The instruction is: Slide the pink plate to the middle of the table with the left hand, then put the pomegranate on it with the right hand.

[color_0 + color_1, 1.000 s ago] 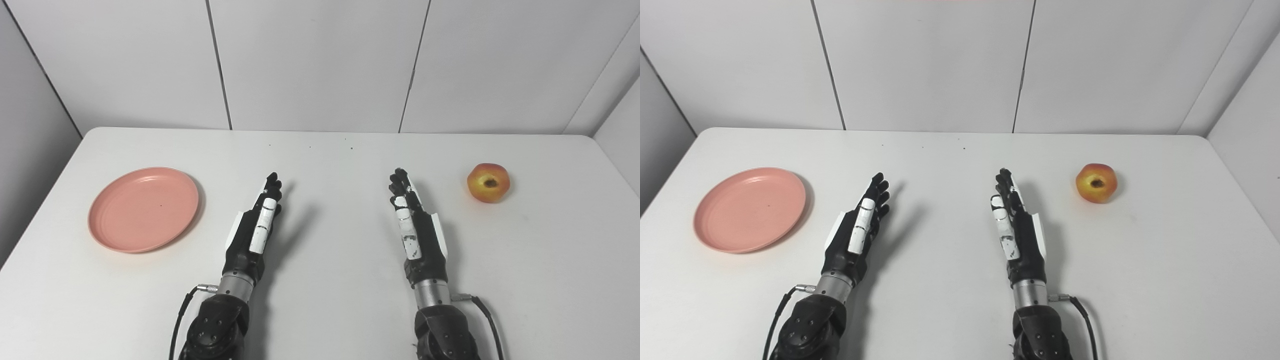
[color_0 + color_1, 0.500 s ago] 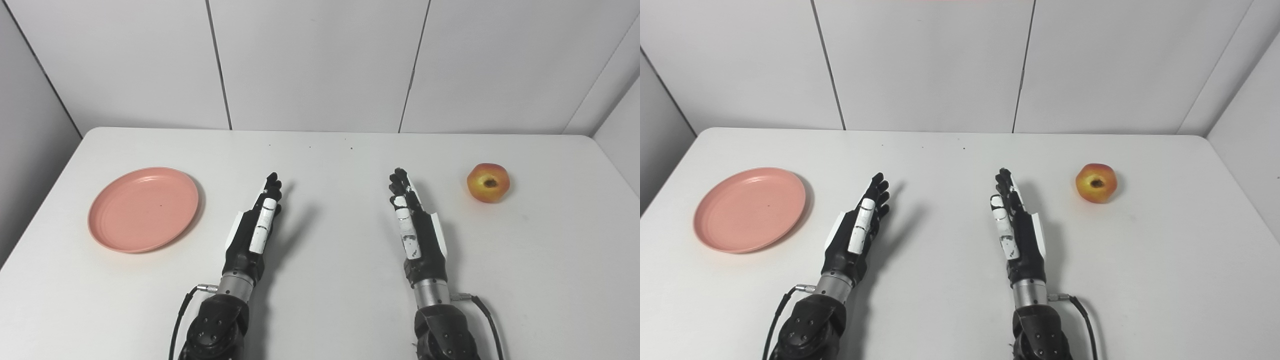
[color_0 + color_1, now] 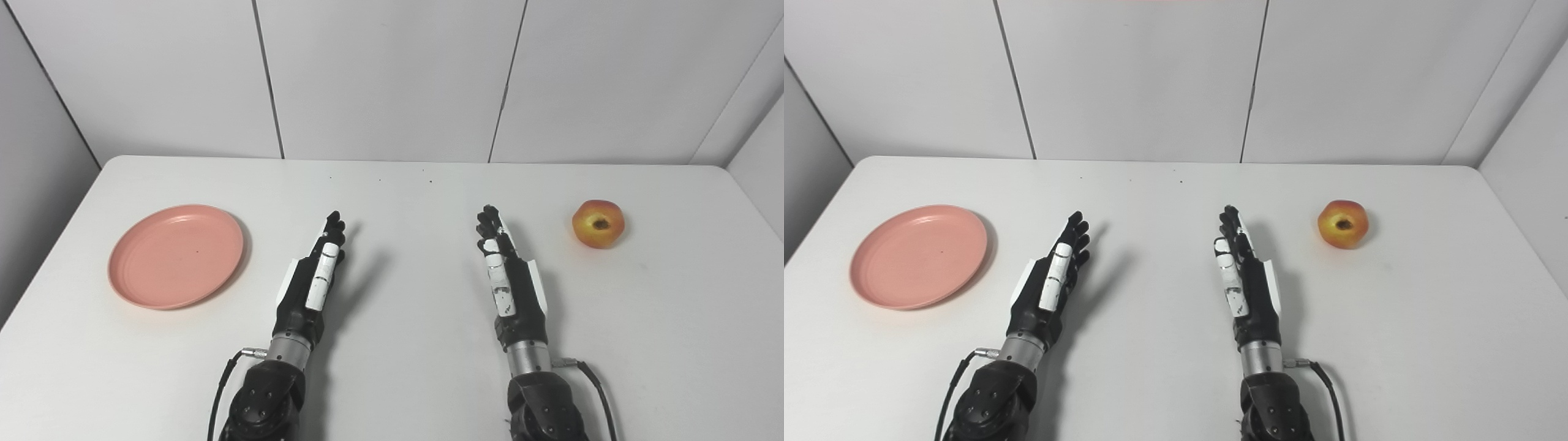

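A round pink plate [image 3: 176, 255] lies flat on the left side of the white table [image 3: 398, 202]. A red-yellow pomegranate [image 3: 598, 223] sits on the right side. My left hand [image 3: 313, 275] rests edge-up near the table's middle, open and empty, well to the right of the plate. My right hand [image 3: 505, 278] rests edge-up, open and empty, to the left of the pomegranate and apart from it. The plate [image 3: 919, 255] and the pomegranate [image 3: 1342, 223] also show in the right eye view.
White wall panels [image 3: 392, 73] stand behind the table's far edge. A few small dark specks [image 3: 430, 180] lie near the back middle of the table. Cables [image 3: 217, 392] run from both wrists at the front edge.
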Robot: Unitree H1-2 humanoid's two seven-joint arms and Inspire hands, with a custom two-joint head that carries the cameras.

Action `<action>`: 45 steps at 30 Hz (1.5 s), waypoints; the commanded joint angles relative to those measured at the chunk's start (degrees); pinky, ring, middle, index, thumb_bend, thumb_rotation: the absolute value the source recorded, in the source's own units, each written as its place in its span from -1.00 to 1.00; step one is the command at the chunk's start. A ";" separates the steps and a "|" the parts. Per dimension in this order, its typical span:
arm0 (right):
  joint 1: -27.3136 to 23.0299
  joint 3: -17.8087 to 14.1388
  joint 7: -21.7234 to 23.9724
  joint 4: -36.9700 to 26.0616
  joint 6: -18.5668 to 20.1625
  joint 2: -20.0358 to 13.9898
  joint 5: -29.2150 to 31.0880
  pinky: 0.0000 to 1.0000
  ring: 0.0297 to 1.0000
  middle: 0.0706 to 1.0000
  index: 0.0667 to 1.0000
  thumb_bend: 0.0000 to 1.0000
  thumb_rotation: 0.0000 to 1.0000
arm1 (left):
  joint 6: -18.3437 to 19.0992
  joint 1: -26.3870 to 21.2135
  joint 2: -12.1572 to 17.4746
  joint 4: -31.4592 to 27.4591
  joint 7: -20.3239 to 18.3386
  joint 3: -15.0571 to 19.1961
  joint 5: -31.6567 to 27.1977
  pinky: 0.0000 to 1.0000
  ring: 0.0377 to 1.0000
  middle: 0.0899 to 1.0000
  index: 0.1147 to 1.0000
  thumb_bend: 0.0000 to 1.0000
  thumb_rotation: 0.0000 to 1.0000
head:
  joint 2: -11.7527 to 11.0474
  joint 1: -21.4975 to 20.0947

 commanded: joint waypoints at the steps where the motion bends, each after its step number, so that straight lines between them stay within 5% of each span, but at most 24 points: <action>1: -1.06 0.02 0.23 -0.55 -0.83 0.00 -0.12 0.93 0.90 0.88 0.88 0.29 0.95 | -1.47 -1.42 -0.20 -0.51 -0.27 -0.30 0.01 1.00 1.00 1.00 1.00 0.49 1.00 | 0.06 0.02; 29: -0.75 0.04 0.13 -0.68 -0.56 0.21 0.05 0.91 0.89 0.87 0.87 0.26 0.94 | -1.38 -1.40 -0.36 -0.49 -0.25 -0.24 -0.25 1.00 1.00 1.00 1.00 0.49 1.00 | -0.07 0.59; 35: -0.34 -0.36 0.32 -0.70 -0.55 -0.18 0.58 0.91 0.88 0.86 0.87 0.30 0.93 | -1.54 -1.36 -0.72 -0.25 -0.26 -0.73 0.01 1.00 1.00 1.00 1.00 0.47 1.00 | -0.70 4.19; 38: -0.13 -0.81 0.91 -0.47 -1.15 -0.97 1.51 0.92 0.87 0.87 0.88 0.30 0.93 | -1.99 -1.35 -1.49 0.53 0.48 -1.25 0.84 1.00 1.00 1.00 1.00 0.49 1.00 | -1.98 9.61; 45: 0.35 -2.16 3.16 0.88 -2.81 -3.44 5.07 0.95 0.87 0.88 0.90 0.25 0.96 | -6.64 -1.83 -3.00 4.78 2.31 -3.20 3.96 1.00 1.00 1.00 1.00 0.53 1.00 | -5.02 17.10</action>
